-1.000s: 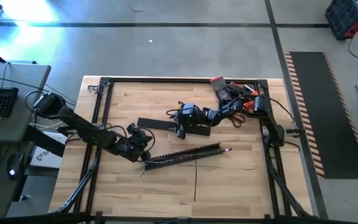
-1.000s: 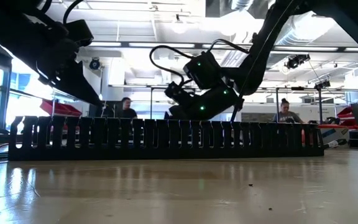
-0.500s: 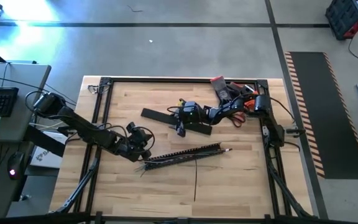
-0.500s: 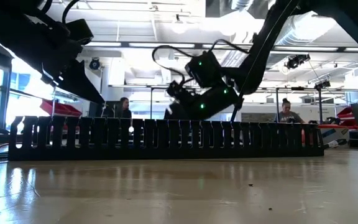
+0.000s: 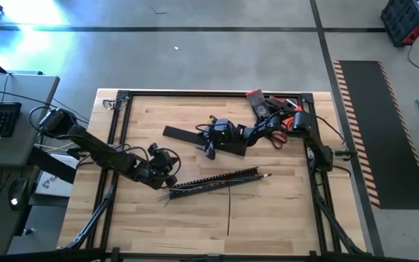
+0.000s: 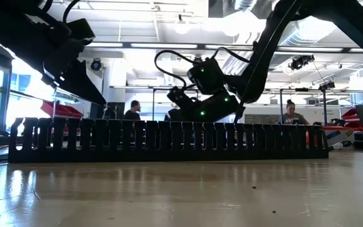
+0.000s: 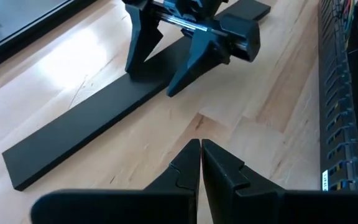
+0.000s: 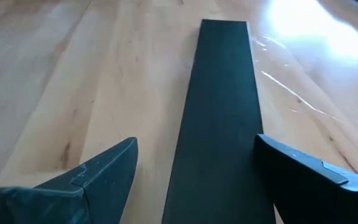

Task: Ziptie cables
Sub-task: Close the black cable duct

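Pale wood table [image 5: 282,211] beneath me: my left gripper [image 7: 201,163], jaws pressed together, hovers near the slotted duct [image 5: 213,178] where the cables [image 5: 228,191] lie; my right gripper [image 8: 194,165], jaws spread, straddles the flat black strip [image 8: 222,106].

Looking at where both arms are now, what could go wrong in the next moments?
1. The right gripper, open, straddles the flat black strip; closing off-centre might skid the strip across the table.
2. The left gripper, shut, points toward the right gripper; further advance might bring them together.
3. The cables trail out of the slotted duct; a low sweep could snag them.
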You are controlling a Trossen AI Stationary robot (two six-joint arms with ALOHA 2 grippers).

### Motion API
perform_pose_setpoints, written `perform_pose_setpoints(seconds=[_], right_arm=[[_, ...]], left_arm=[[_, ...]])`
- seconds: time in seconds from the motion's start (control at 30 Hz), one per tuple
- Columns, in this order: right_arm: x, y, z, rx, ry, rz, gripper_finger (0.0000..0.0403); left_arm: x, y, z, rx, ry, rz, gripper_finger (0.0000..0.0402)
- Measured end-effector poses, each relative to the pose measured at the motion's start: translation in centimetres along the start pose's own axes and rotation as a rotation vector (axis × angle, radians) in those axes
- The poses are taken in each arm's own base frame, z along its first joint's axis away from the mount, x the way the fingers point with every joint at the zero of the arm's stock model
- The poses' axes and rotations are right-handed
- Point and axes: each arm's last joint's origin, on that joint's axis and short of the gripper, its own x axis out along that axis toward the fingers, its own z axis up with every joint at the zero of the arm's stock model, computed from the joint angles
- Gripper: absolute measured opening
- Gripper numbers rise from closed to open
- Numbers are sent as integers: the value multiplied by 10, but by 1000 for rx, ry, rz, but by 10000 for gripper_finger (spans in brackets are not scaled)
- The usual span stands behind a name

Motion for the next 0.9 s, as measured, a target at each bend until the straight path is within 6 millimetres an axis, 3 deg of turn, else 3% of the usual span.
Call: perform_pose_setpoints(seconds=[0.3,0.5,0.73,0.9], right_arm=[[-8,4,14,-105,-40,110,309],[-10,3,26,-27,-117,107,309],[-7,4,19,-10,-78,73,309],[2,9,0,-29,-24,47,309]], left_arm=[[0,0,0,0,-3,2,0],[0,0,0,1,-8,9,0],[0,1,1,1,-20,22,0],[0,1,1,-1,-21,23,0]])
